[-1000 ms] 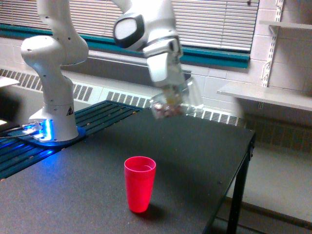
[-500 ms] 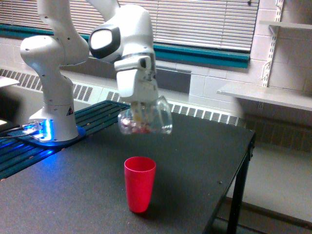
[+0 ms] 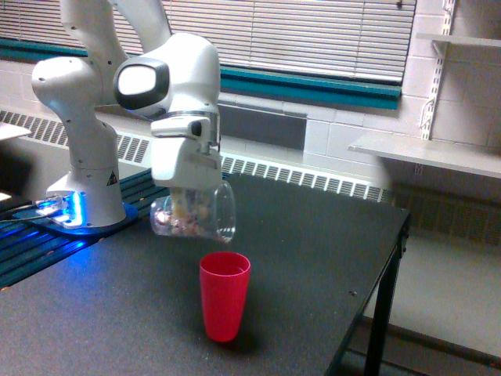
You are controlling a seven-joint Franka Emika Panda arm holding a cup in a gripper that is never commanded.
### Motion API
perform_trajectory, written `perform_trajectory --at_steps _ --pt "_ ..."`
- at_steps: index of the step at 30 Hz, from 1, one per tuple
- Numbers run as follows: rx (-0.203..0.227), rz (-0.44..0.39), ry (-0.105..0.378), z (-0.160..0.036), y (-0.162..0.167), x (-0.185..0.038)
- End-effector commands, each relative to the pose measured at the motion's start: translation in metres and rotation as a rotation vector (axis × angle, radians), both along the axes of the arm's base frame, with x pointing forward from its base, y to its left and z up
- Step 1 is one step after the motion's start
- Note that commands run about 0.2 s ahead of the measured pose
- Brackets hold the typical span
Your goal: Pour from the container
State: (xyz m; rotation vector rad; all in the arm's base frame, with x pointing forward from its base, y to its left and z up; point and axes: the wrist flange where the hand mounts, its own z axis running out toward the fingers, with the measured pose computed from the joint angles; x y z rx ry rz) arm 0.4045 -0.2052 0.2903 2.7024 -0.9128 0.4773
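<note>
Hanging in the left-centre of the exterior view, the gripper [image 3: 190, 205] was clamped on the clear cup [image 3: 193, 217], its fingers reaching down into or around the cup wall; exactly how they met it could not be made out. The cup lay on its side, long axis roughly level, mouth toward the frame's right, with small pale and reddish bits inside. Directly below and slightly right of that mouth stood the red cup [image 3: 225, 294], upright on the black table [image 3: 329, 235], a clear gap between them. Judging by this, pouring needed only further tilt.
</note>
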Motion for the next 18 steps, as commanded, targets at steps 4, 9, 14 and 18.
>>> perform_trajectory --at_steps 4,9,14,18 --pt "-0.026 -0.078 -0.028 0.011 -0.016 0.004" --pt "-0.062 -0.070 -0.002 0.013 -0.016 0.008" --pt "-0.089 -0.061 0.029 0.012 -0.015 0.011" --pt "-0.119 -0.044 0.063 0.011 -0.012 0.015"
